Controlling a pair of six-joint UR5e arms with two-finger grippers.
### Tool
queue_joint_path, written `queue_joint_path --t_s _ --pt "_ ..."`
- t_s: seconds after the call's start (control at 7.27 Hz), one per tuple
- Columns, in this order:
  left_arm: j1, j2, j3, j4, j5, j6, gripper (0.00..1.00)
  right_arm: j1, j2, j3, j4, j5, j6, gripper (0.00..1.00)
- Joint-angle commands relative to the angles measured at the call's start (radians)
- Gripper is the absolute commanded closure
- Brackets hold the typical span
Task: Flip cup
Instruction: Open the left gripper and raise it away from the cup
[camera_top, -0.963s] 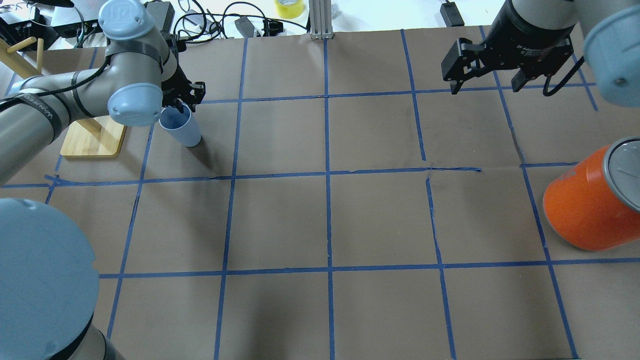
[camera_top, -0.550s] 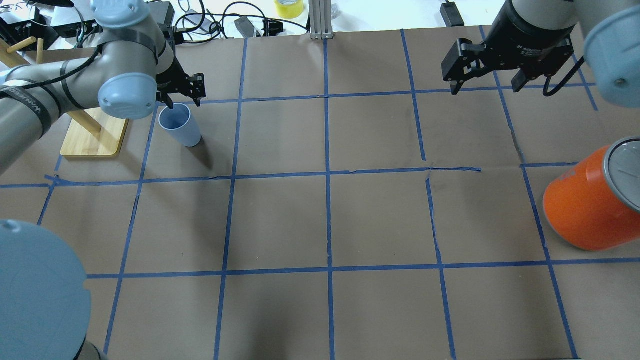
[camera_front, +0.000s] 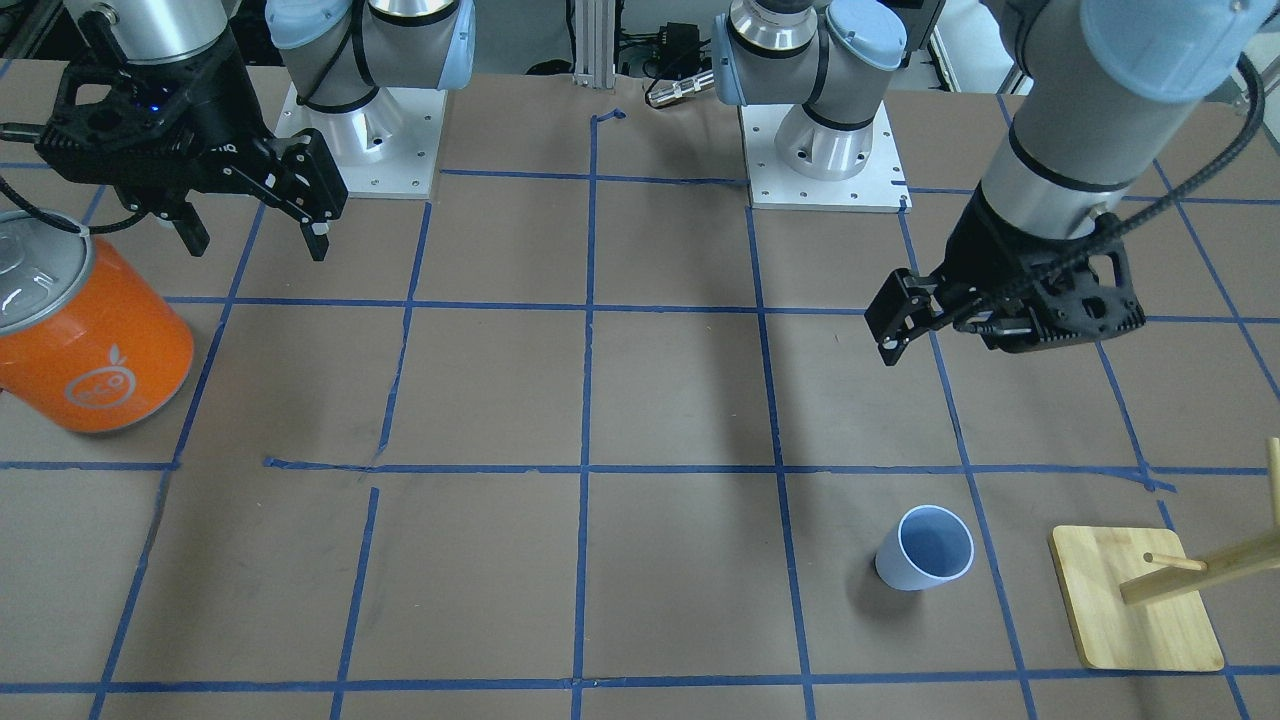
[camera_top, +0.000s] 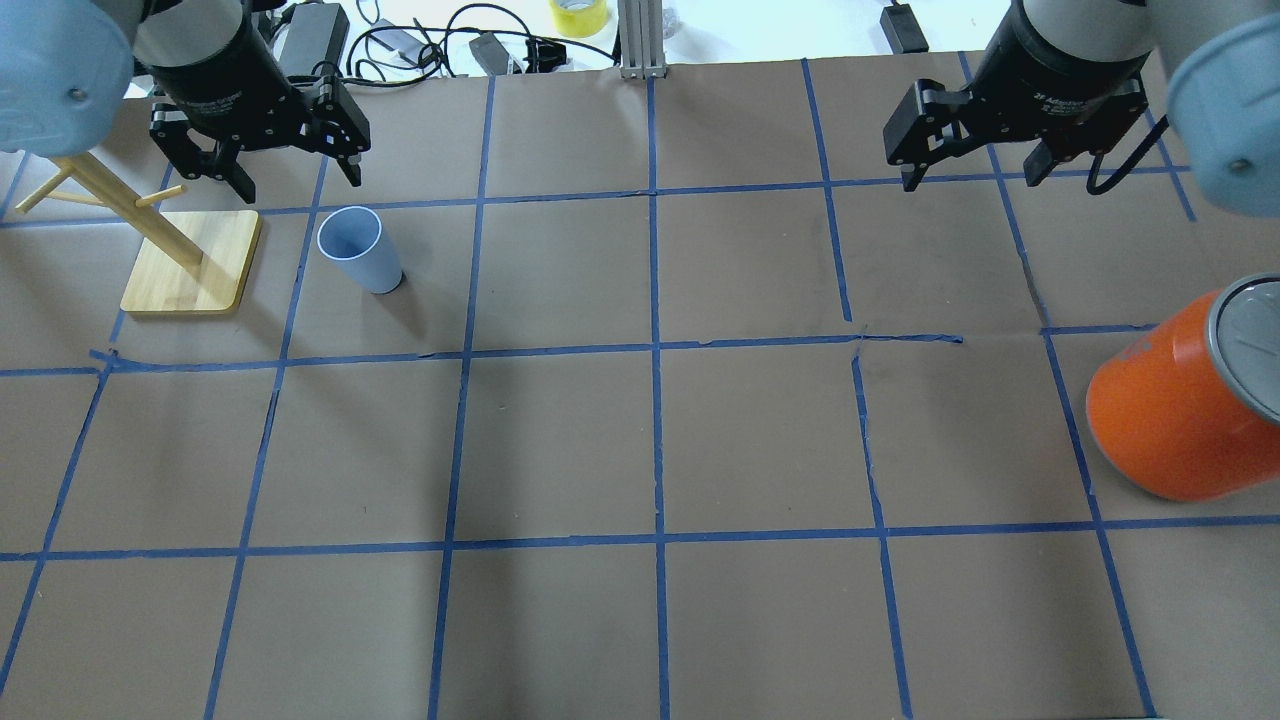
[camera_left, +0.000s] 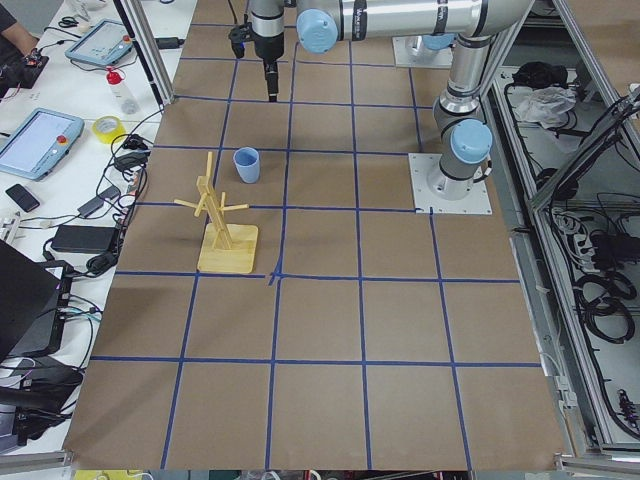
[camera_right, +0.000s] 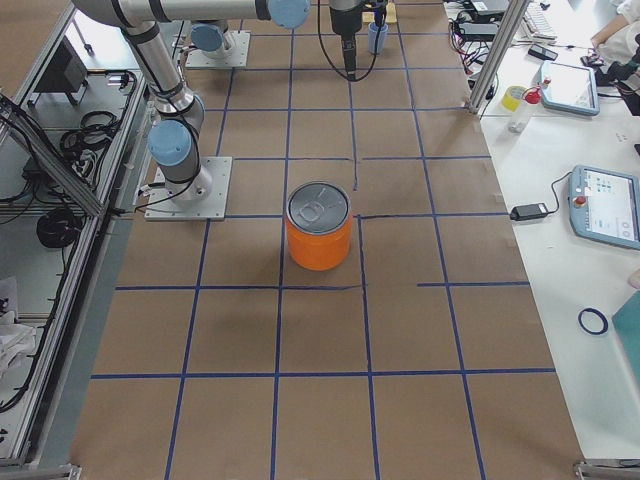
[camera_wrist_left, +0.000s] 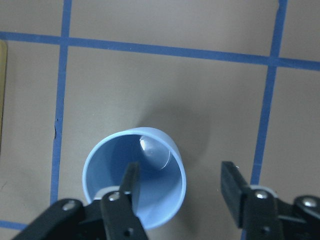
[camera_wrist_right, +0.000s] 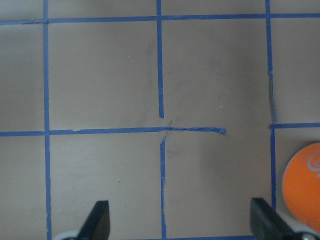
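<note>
The cup (camera_top: 355, 250) is a small pale blue tumbler standing upright with its mouth up on the brown table paper. It also shows in the front view (camera_front: 925, 548) and in the left wrist view (camera_wrist_left: 134, 177). My left gripper (camera_top: 298, 180) is open and empty, raised above the cup and apart from it. In the left wrist view (camera_wrist_left: 181, 175) one finger hangs over the cup's mouth, the other beside it. My right gripper (camera_top: 968, 178) is open and empty, high over the far right of the table.
A large orange can (camera_top: 1170, 400) with a silver lid stands at the right edge. A wooden peg rack (camera_top: 190, 260) on a bamboo base stands just left of the cup. Blue tape lines grid the table. Cables and a tape roll lie beyond the far edge.
My left gripper, which had a finger at the cup's rim, has lifted off and drawn back toward the far left. The cup stays upright in place. The right arm has not moved.
</note>
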Motion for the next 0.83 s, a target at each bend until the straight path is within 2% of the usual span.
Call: queue_joint_path --t_s 0.0,0.14,0.69 --pt "-0.011 0.068 -0.049 -0.036 -0.054 0.015 0.0 0.0 0.0 0.0 0.0 0.0 0.0 0.0" --pt "-0.044 0.08 -0.067 -0.033 -0.082 0.016 0.0 0.0 0.0 0.0 0.0 0.0 0.0 0.0" --pt "-0.061 0.092 -0.08 -0.035 -0.067 0.018 0.0 0.0 0.0 0.0 0.0 -0.001 0.0 0.0"
